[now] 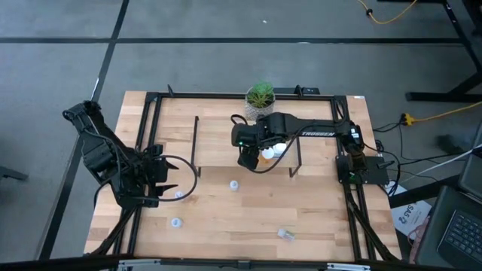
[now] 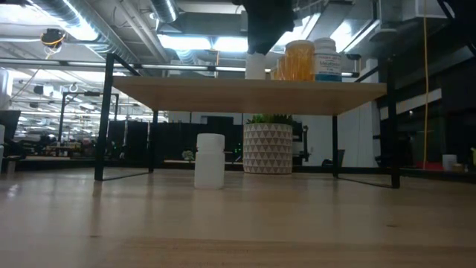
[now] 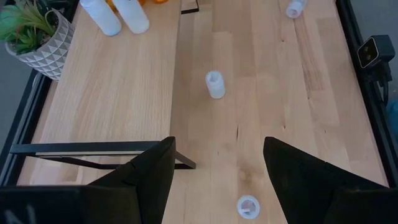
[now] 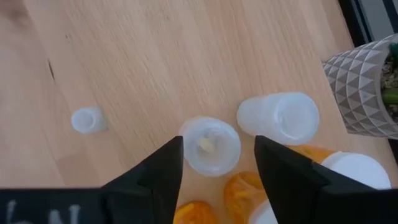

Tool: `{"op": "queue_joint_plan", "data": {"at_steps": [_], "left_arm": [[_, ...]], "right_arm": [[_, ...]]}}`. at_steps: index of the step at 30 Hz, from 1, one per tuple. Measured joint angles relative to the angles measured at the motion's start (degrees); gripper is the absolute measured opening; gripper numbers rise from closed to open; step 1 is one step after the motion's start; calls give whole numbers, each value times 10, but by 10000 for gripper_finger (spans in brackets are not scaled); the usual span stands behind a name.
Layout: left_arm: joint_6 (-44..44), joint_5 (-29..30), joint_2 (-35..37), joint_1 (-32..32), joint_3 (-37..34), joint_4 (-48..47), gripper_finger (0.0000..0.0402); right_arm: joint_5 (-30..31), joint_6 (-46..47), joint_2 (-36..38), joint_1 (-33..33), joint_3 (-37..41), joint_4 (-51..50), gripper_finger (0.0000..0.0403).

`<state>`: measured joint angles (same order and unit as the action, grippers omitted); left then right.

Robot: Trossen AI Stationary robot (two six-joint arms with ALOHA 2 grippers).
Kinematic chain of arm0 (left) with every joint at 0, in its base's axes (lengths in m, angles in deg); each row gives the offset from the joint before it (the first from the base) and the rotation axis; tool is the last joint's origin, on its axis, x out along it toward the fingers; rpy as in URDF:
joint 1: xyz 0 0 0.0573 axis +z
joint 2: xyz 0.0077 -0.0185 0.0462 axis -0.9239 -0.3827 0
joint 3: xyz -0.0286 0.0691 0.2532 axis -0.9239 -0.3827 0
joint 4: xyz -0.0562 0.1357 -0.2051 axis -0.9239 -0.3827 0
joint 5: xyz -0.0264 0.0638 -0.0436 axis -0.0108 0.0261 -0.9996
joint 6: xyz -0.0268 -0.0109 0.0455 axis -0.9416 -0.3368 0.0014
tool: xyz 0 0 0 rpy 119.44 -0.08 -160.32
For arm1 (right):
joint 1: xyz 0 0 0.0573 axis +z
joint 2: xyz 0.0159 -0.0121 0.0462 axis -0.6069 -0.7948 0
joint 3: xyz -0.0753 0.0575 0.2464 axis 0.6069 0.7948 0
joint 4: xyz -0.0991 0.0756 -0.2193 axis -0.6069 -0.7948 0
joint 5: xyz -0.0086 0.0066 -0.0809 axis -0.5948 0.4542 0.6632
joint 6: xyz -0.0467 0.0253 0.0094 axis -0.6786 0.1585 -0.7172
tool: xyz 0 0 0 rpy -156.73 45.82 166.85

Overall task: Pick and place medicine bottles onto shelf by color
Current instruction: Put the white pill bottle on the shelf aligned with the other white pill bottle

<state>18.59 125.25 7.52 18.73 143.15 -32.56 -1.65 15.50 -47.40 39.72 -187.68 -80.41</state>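
The light-wood shelf (image 1: 226,143) stands mid-table on black frames; it also shows in the low view (image 2: 186,95). White and orange bottles (image 1: 273,151) stand at its right end. My right gripper (image 1: 248,159) is open above them. Its fingers stand on either side of an upright white bottle (image 4: 210,146), which rests on the shelf board (image 2: 255,65). My left gripper (image 1: 172,178) is open and empty over the table's left part. Small pale bottles (image 1: 234,184) (image 1: 179,194) (image 1: 175,223) stand on the table, and one (image 1: 285,234) lies on its side. My right gripper comes from above, pointing down, with one finger (image 4: 163,167) on each side of the white bottle's top (image 4: 189,134). I cannot tell whether the fingers touch it. The bottle stands upright on the shelf.
A potted green plant (image 1: 260,98) stands at the table's far edge, just behind the shelf. The shelf's thin black side frames (image 3: 93,149) (image 1: 196,143) reach down to the table. A black rail (image 1: 241,95) runs round the tabletop. Cables and a box (image 1: 361,167) sit at the right.
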Motion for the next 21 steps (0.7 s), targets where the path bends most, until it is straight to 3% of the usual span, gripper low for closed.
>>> {"op": "queue_joint_plan", "data": {"at_steps": [7,15,17,21], "left_arm": [[0,0,0,0,0,11,238],[0,0,0,0,0,12,238],[0,0,0,0,0,12,238],[0,0,0,0,0,12,238]], "right_arm": [[14,1,0,0,-13,-4,212],[38,19,2,21,-68,-74,193],[19,28,2,34,-80,-71,187],[-74,26,2,81,-91,-4,181]]}}
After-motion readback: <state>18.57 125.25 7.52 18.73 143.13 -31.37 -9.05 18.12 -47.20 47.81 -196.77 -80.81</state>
